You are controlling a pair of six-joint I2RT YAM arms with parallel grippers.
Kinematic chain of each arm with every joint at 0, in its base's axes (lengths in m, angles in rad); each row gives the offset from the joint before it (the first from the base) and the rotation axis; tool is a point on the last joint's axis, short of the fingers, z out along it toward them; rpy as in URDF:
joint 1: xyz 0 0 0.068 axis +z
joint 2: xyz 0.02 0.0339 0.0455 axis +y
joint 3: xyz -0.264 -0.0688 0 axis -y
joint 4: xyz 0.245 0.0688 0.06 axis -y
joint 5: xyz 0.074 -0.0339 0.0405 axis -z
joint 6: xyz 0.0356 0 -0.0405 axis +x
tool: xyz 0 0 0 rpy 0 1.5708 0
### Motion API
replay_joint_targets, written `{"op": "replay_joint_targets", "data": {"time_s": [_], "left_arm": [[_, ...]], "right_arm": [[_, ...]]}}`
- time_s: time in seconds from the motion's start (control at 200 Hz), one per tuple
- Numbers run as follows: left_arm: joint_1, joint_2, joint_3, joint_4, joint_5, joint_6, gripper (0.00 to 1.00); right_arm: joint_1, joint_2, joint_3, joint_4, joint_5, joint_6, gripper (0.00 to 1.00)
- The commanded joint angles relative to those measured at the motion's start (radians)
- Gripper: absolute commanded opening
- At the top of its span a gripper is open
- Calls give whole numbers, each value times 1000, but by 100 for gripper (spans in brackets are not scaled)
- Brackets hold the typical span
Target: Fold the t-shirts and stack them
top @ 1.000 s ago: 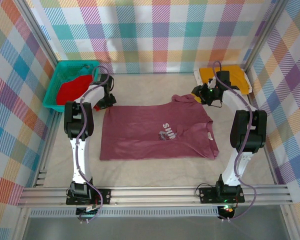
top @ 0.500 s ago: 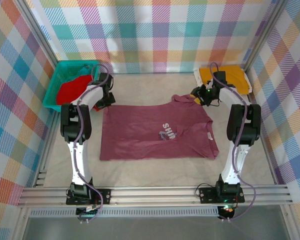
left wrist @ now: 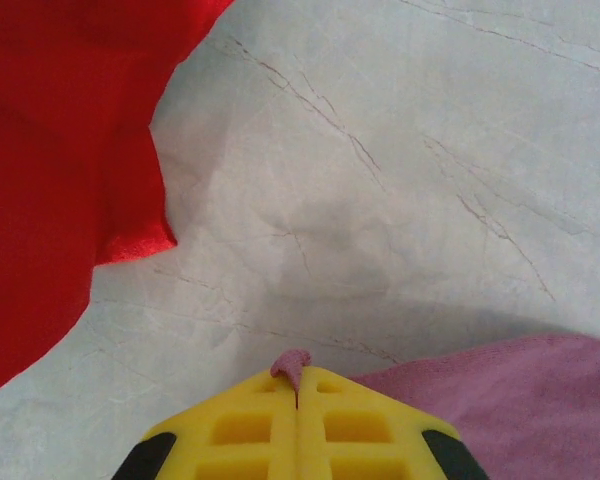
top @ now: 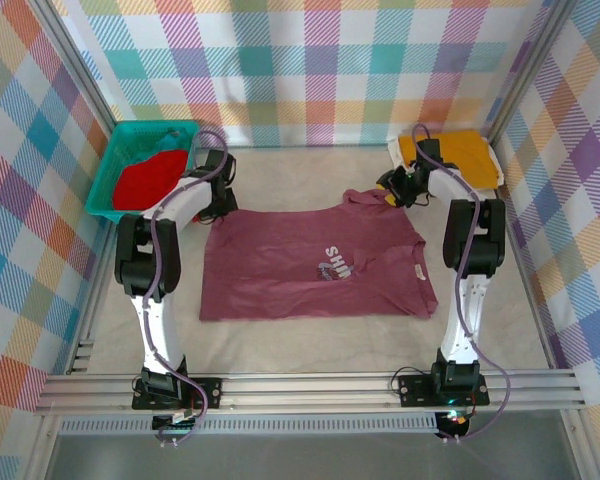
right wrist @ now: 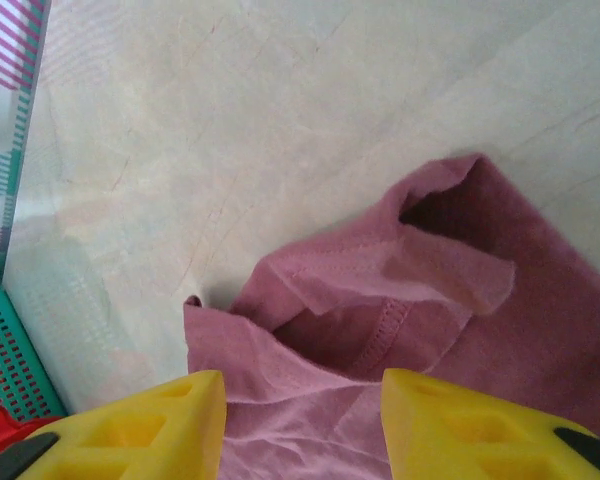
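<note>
The maroon t-shirt [top: 315, 262] lies spread flat mid-table, its whitish print facing up. My left gripper [top: 217, 210] is at its far left corner, and in the left wrist view its yellow fingers [left wrist: 250, 430] are shut on a small tuft of maroon cloth [left wrist: 293, 366]. At the far right sleeve, my right gripper [top: 391, 191] hovers open, with the crumpled maroon sleeve [right wrist: 380, 310] lying under and beyond its spread fingers [right wrist: 460, 420]. The bright red t-shirt [top: 145, 180] sits in the teal basket. A folded yellow-orange t-shirt [top: 462, 155] rests at the back right.
The teal basket [top: 108, 190] stands at the back left, close to the left arm. A white board [top: 495, 165] lies under the yellow-orange shirt. Checked walls close off the back and sides. Bare pale tabletop [top: 300, 175] runs behind the maroon shirt.
Both grippers have shifted a little inward along the shirt's far edge. The right gripper's fingers have spread wider over the sleeve. The left stays shut on the corner.
</note>
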Motion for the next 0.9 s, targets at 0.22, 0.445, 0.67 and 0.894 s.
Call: {"op": "replay_joint_targets", "data": {"time_s": [0.22,0.445,0.67,0.894], "left_arm": [[-21,-76,-41,31,-13,8,0],[-28,-104,-67,47,-15,8,0],[-27,-117,-73,47,-19,9,0],[-28,-152,-82,54,-4,1,0]], "right_arm": [[23,106,118,-22,36,61,41],[35,149,161,-26,41,71,26],[38,78,122,2,50,72,0],[36,-50,22,38,63,65,0]]}}
